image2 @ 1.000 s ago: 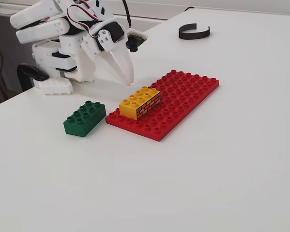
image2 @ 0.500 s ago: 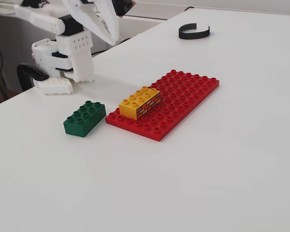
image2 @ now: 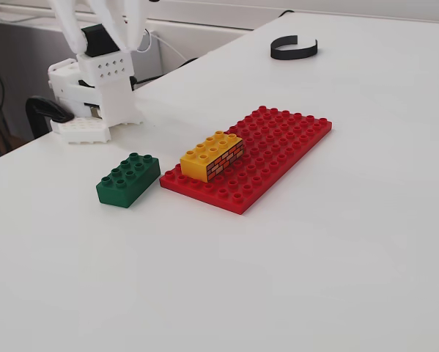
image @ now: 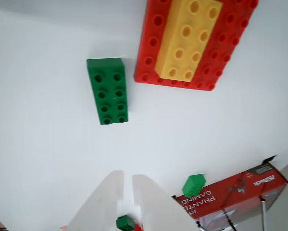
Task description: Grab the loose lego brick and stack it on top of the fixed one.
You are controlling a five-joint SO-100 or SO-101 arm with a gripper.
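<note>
The loose dark green brick (image: 107, 90) lies flat on the white table, just left of the red baseplate (image: 230, 48); it also shows in the fixed view (image2: 129, 179). The fixed yellow brick (image: 188, 38) with brick-wall sides (image2: 213, 156) sits on the baseplate's (image2: 278, 147) near left corner. My gripper (image: 128, 176) hangs high above the table, short of the green brick. Its white fingers (image: 103, 204) stand almost together with only a narrow slit, and hold nothing. In the fixed view the gripper's fingers show at top left, cut off by the frame edge, above the arm's base (image2: 105, 81).
A black curved strap (image2: 294, 48) lies at the table's far side. Past the table edge in the wrist view are a red box (image: 235, 199) and a small green block (image: 194, 185). White table surrounds the bricks.
</note>
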